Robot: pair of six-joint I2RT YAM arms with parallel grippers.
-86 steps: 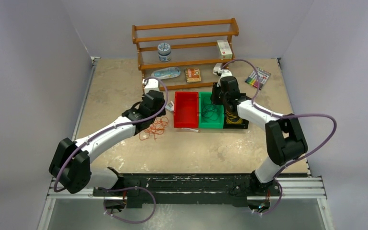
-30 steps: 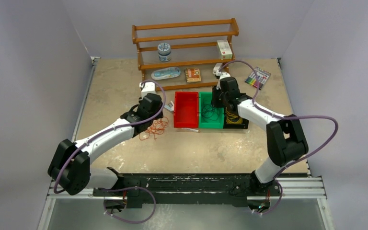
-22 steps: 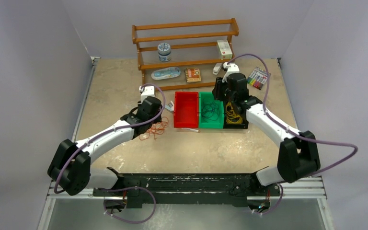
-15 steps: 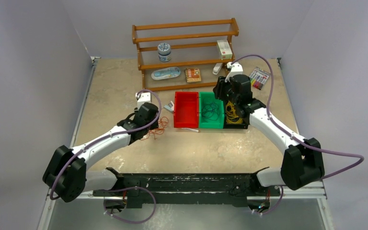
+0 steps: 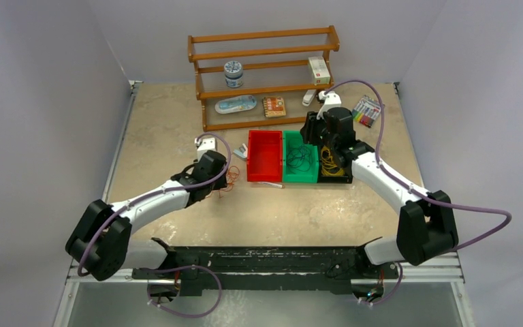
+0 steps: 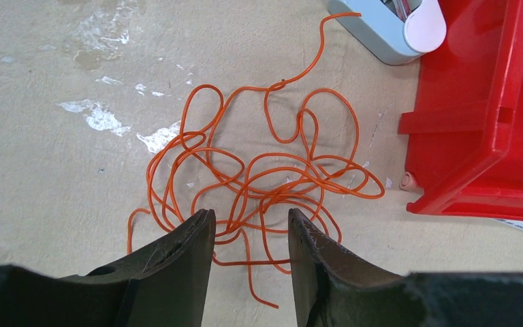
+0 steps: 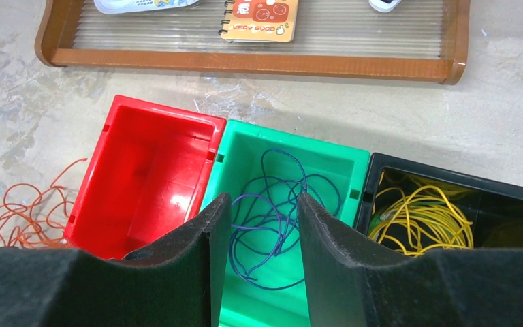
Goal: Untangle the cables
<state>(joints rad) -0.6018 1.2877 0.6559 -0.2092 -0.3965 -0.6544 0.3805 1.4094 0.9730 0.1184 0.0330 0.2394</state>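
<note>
An orange cable point(image 6: 259, 170) lies in a loose tangle on the table, left of the red bin point(image 6: 490, 122). My left gripper point(image 6: 248, 214) hangs open over its near edge, with strands showing between the fingers and none gripped. In the top view the left gripper point(image 5: 221, 180) hides most of the orange cable point(image 5: 231, 178). My right gripper point(image 7: 262, 197) is open and empty above the green bin point(image 7: 245, 306), where a dark blue cable point(image 7: 276, 204) lies coiled. A yellow cable point(image 7: 422, 218) fills the black bin point(image 7: 449, 180). The red bin point(image 7: 150, 177) holds nothing.
The three bins point(image 5: 299, 178) stand side by side mid-table. Behind them a wooden rack point(image 5: 265, 75) holds a tin, a box and a notebook. A marker pack point(image 5: 366, 110) lies at the back right. A small white-blue device point(image 6: 395, 27) sits beside the red bin.
The right arm rose out of the bins and its jaws widened, leaving the dark cable in the green bin. The left arm drew back toward the near side, over the orange tangle.
</note>
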